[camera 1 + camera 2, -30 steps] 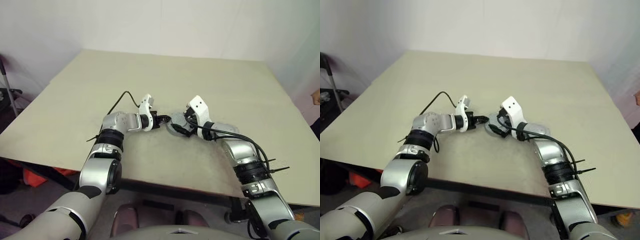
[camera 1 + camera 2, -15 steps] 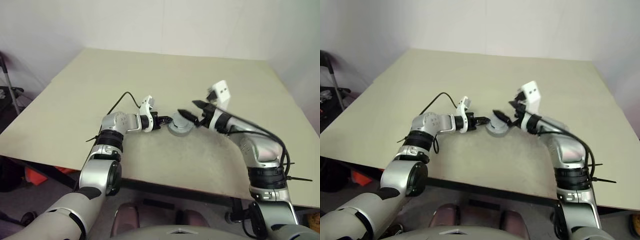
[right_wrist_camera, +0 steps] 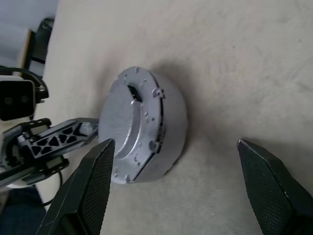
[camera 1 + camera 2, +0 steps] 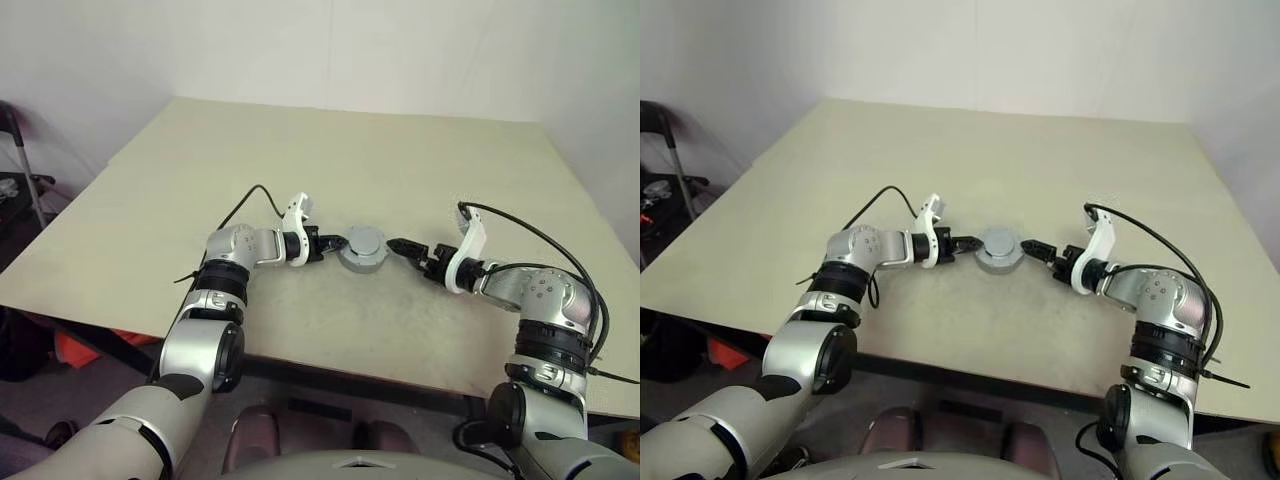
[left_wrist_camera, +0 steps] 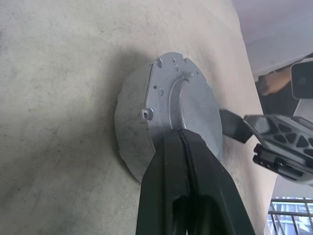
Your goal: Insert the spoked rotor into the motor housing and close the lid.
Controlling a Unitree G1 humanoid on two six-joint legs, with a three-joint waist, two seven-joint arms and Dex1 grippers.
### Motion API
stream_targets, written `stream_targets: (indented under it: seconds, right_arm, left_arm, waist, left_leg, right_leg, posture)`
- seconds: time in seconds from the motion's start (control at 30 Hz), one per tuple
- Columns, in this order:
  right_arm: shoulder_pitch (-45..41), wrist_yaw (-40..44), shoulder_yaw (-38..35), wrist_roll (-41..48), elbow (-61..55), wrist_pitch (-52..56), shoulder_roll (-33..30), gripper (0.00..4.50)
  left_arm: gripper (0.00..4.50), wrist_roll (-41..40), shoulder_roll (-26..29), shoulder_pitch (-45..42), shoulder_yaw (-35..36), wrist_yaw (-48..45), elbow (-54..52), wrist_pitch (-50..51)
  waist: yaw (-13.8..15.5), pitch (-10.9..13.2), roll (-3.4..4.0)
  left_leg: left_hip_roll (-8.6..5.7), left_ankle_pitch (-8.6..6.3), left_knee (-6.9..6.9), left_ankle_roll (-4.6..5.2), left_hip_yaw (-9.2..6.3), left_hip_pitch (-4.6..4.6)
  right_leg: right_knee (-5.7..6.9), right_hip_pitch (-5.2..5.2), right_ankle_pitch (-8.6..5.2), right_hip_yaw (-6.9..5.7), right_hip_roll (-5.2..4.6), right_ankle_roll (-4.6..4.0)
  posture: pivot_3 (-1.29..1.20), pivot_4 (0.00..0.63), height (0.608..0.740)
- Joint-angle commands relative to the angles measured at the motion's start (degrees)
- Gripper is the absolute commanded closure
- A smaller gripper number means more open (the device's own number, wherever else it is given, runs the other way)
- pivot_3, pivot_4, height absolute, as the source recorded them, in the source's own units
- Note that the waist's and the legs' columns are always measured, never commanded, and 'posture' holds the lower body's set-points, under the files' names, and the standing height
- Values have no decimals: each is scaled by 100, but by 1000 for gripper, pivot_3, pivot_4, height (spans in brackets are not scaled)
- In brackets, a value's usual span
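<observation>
The motor housing (image 4: pixel 361 247), lid on, sits on the counter (image 4: pixel 300 150) set back from its front edge, between the two tools. The left tool (image 4: pixel 325 243), fingers pressed together, touches the housing's left side at the lid. The right tool (image 4: pixel 406 248), fingers spread wide, hangs just beside its right side, holding nothing.

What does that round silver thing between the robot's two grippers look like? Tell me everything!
The motor housing is a squat, round drum of dull silver metal, lying flat on the beige table. Its lid is on: a flat plate with small holes, screws and a raised curved rib. The shut left gripper presses its tips against one side. The open right gripper sits on the other side, apart from it.
</observation>
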Motion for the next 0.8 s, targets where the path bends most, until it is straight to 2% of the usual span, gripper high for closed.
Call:
stream_targets:
  seconds: [0.03,0.43,0.8]
  right_arm:
    - [-37,-96,66,192,-100,114,286,20]
    - [-364,-344,72,204,442,-388,1209,20]
    - [-517,-431,229,319,406,-373,1732,20]
  left_arm:
    - [4500,41,0,-37,-30,31,-27,-59]
    - [4500,110,48,-129,-16,34,87,-192]
    - [4500,137,85,-154,-4,52,150,-305]
  waist:
    - [-9,0,0]
    - [-48,0,-1]
    - [-208,0,-1]
  left_leg:
    - [1,0,-1,0,0,3]
    - [3,24,-39,-41,2,54]
    - [16,25,-46,-43,5,61]
  right_leg:
    - [0,1,0,0,0,0]
    - [3,19,1,2,2,-1]
    - [2,16,3,4,39,-10]
  posture:
    - [0,0,740]
    - [0,0,740]
    - [0,0,740]
